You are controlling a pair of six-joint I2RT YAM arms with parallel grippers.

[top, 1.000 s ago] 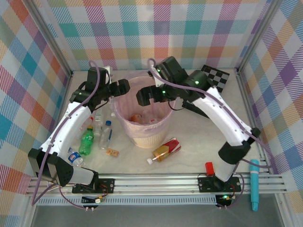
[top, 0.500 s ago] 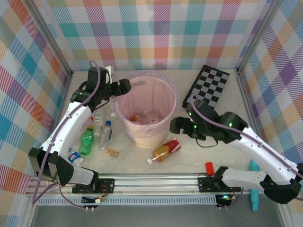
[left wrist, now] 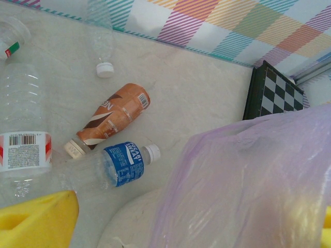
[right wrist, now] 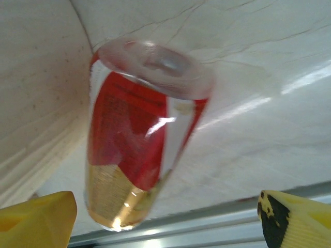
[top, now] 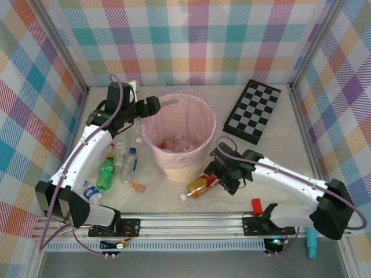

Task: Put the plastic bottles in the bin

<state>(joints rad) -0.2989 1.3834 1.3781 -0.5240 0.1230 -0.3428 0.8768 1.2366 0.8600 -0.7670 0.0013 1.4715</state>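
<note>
the right fingers stand wide either side of the red-labelled bottle lying on the tabletop; the left fingers gape wide at the rim of the bin.

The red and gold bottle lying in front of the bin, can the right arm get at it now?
Probably yes. The right gripper is right at the bottle, its jaws open to either side of it, and nothing lies between them.

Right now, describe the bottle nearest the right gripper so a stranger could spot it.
Find the cream bin in the middle of the table. Before it, toward the near edge, one bottle lies on its side. Unlike the bottles left of the bin, its label is red and gold.
</note>
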